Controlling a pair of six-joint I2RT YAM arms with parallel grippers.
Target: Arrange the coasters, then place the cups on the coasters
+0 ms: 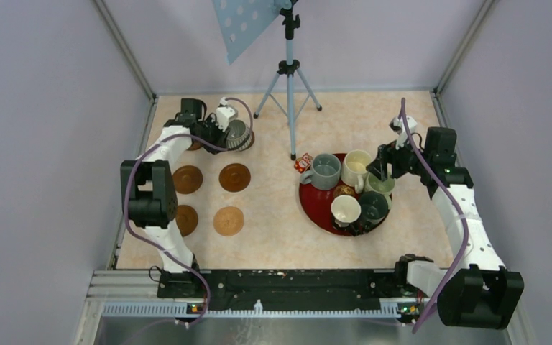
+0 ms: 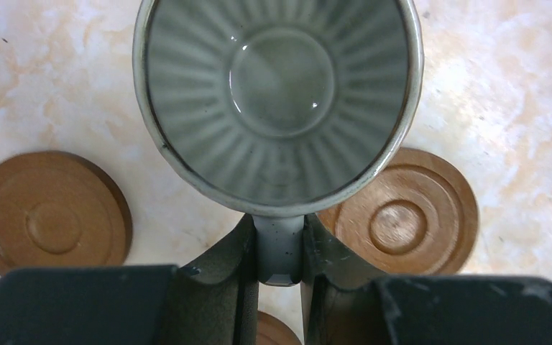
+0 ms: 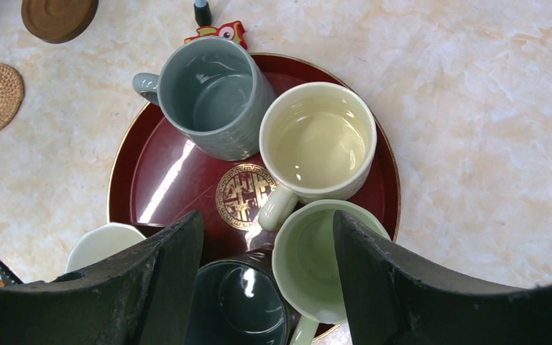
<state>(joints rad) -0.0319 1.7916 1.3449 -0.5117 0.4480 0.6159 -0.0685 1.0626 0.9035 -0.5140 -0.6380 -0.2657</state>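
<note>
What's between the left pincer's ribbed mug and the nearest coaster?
Nothing visible. The left pincer grips the ribbed mug by its handle; the nearest coaster lies bare, partly overlapped by the mug's rim in the wrist view.

White-and-black left arm (image 1: 159,154) reaches to 12 o'clock, elbow folded, wrist turned toward 3 o'clock. Black two-finger left gripper (image 2: 280,251) pinches the handle of the ribbed grey ceramic mug (image 2: 280,100). The right arm (image 1: 467,215) stretches toward 11 o'clock. The right gripper (image 3: 266,230) points slantwise to the left, jaws apart, gripping nothing.

Ribbed mug (image 2: 280,100) cropped (top edge); coaster (image 2: 402,215) partly hidden.
</note>
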